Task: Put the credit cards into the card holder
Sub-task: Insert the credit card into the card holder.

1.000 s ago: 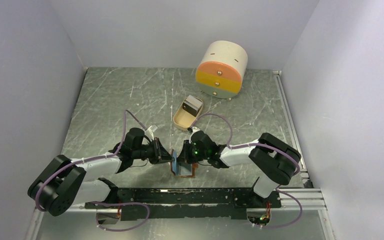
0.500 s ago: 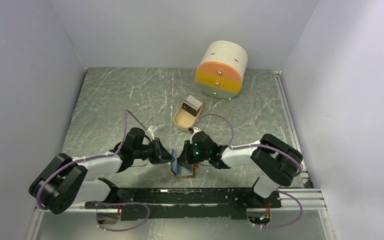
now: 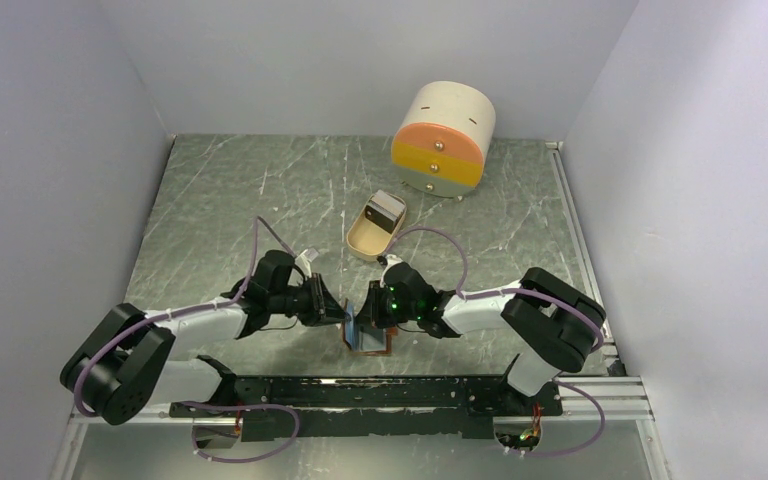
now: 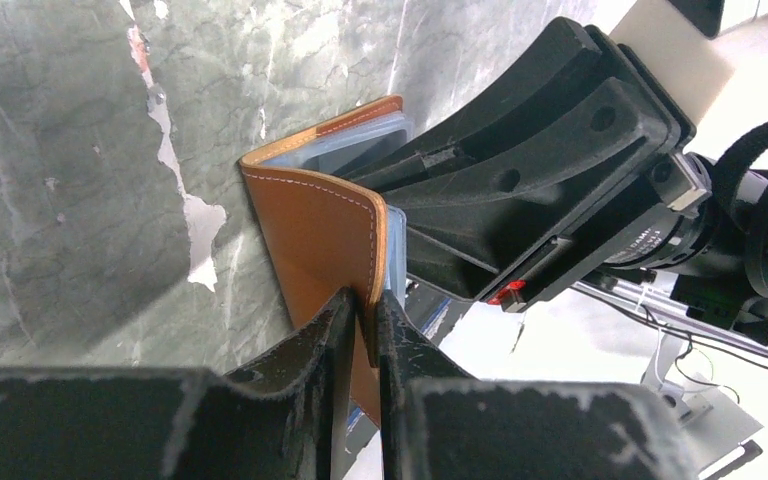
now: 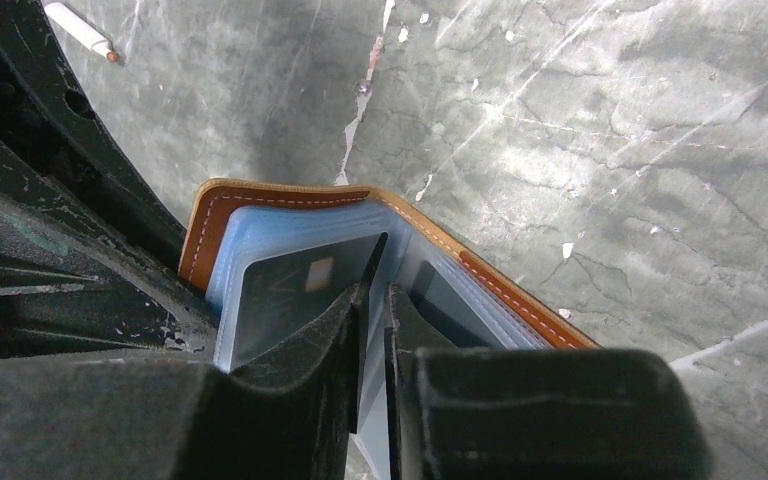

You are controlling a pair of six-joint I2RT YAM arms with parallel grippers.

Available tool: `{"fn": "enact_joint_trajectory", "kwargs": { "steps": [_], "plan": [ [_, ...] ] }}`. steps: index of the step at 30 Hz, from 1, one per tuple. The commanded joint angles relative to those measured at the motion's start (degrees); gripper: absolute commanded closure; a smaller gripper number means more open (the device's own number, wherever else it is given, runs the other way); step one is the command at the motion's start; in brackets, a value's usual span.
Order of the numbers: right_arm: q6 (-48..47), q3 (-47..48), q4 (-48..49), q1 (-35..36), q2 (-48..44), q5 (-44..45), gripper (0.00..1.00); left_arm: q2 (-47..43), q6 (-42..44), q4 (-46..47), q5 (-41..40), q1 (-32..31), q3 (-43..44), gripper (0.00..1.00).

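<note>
The tan-brown card holder (image 3: 369,343) lies open, its left cover lifted, near the front of the table, held between both grippers. My left gripper (image 4: 363,302) is shut on the edge of its leather cover (image 4: 315,230). From the opposite side, my right gripper (image 5: 375,296) is shut on a dark credit card (image 5: 290,290) with a chip, which sits against a clear bluish pocket leaf (image 5: 235,250). A second dark card (image 5: 438,298) shows in the pocket to the right. In the top view the two grippers (image 3: 358,318) meet over the holder.
A beige oval tray (image 3: 362,236) lies behind the grippers with silvery cards (image 3: 388,208) in its far end. The round cream-and-orange drawer box (image 3: 443,138) stands at the back right. A thin white stick (image 5: 80,30) lies on the marble top.
The left arm has shifted very slightly. Both grippers keep their hold and the card holder stays in place.
</note>
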Motion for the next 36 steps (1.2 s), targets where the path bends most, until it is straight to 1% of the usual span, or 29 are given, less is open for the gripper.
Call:
{"fn": "enact_joint_trajectory", "kwargs": {
  "steps": [1, 8, 16, 24, 26, 28, 29, 31, 33, 36],
  "plan": [
    [-0.19, -0.63, -0.34, 0.4, -0.63, 0.39, 0.83, 1.06, 3.75, -11.52, -6.74, -0.71, 1.65, 0.82],
    [-1.0, 0.06, -2.28, 0.43, -1.94, 1.56, 0.82, 0.73, 5.58, -18.1, -8.52, -1.09, 5.78, 0.76],
    [-1.16, 0.35, -2.85, 0.56, -2.71, 2.09, 0.8, 0.92, 5.78, -17.95, -6.86, -1.5, 7.63, 0.74],
    [-1.78, 1.66, -4.51, 0.83, -3.35, 2.21, 0.78, -0.81, 3.85, -14.15, -4.0, -1.42, 6.6, 0.77],
    [-1.98, 2.3, -6.76, 0.83, -4.1, 2.93, 0.77, -0.94, 3.86, -15.11, -4.5, -1.44, 6.93, 0.83],
    [-2.03, 2.74, -9.66, 0.81, -5.34, 4.12, 0.74, -1.19, 3.8, -16.96, -5.82, -1.48, 7.41, 0.89],
    [-1.83, 2.71, -10.71, 0.79, -6.44, 4.53, 0.72, -1.31, 3.71, -18.02, -6.57, -1.42, 7.63, 0.9],
    [-1.25, 2.23, -11.57, 0.86, -8.88, 5.12, 0.68, -1.55, 3.69, -19.25, -7.45, -1.43, 8.01, 0.91],
    [-1.04, 2.25, -12.38, 0.81, -11.0, 5.53, 0.61, -1.84, 3.43, -19.92, -8.11, -1.44, 8.19, 0.91],
    [0.48, 2.55, -12.59, 0.8, -12.51, 4.64, 0.52, -2.29, 3.11, -20.64, -8.83, -1.46, 8.56, 0.9]
  ]
}}
